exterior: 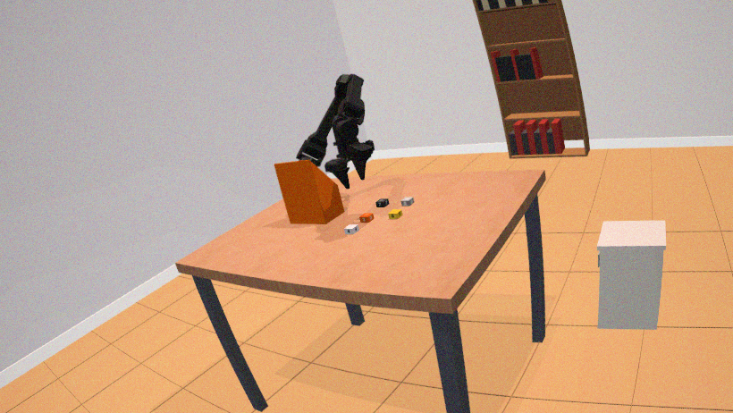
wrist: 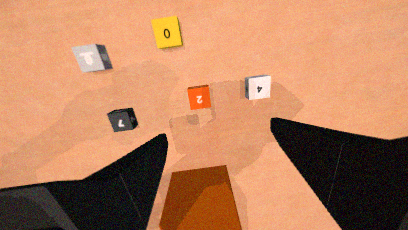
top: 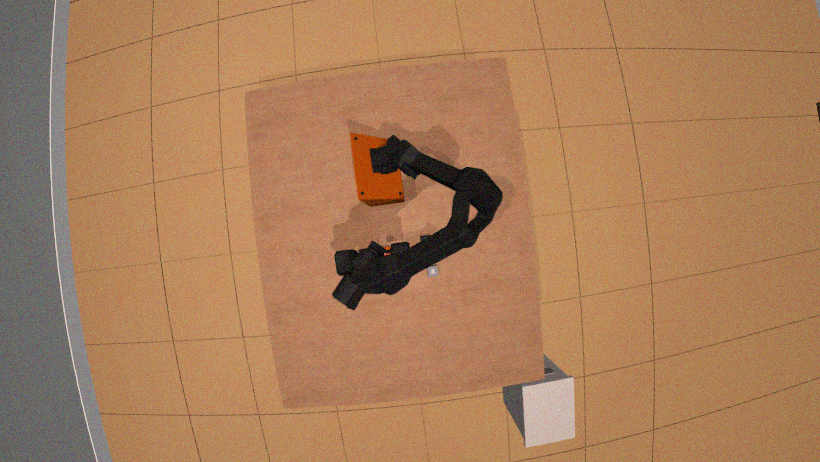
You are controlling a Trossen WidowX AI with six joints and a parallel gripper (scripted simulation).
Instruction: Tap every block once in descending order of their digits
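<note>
Exterior view: the black arm [exterior: 342,115] is hanging over a wooden table [exterior: 420,266], its gripper [exterior: 352,178] standing wide apart and holding nothing.

Beside the gripper, an orange wedge-shaped stand [exterior: 307,192] is sitting at the arm's base. Five small digit blocks are lying on the table beyond the fingertips, apart from one another and untouched. The wrist camera is showing the grey block [wrist: 91,58] marked 1 and the yellow block [wrist: 166,32] marked 0 farthest out, the black block [wrist: 122,120] marked 7 to the left, with the orange block [wrist: 199,97] marked 2 and the white block [wrist: 258,87] marked 4 lying ahead of the parted fingers.
</note>
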